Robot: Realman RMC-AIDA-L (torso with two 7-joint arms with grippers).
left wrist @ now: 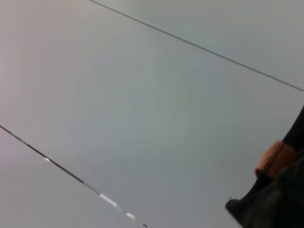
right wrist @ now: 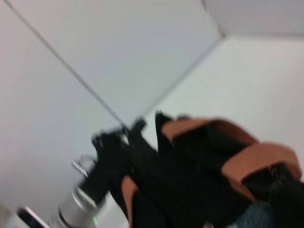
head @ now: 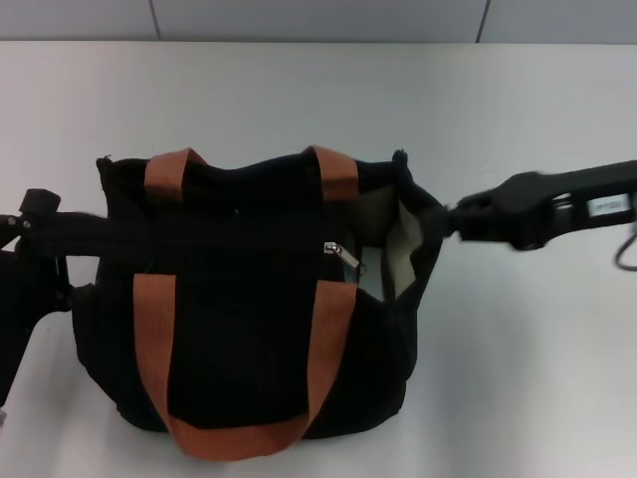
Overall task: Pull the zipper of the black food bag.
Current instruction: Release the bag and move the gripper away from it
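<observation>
The black food bag [head: 239, 299] with rust-orange handles [head: 154, 329] lies mid-table in the head view. Its zip track is closed from the left end up to the silver zipper pull [head: 343, 256]. Right of the pull the mouth gapes and shows pale lining [head: 403, 249]. My left gripper [head: 45, 224] is at the bag's left end, shut on the end of the zip track. My right gripper [head: 450, 221] is shut on the bag's right rim, apart from the pull. The bag also shows in the right wrist view [right wrist: 199, 180] and as a corner in the left wrist view [left wrist: 280, 199].
The bag lies on a white table [head: 528, 358] with a pale wall behind its far edge. The left arm's gripper shows farther off in the right wrist view [right wrist: 107, 156].
</observation>
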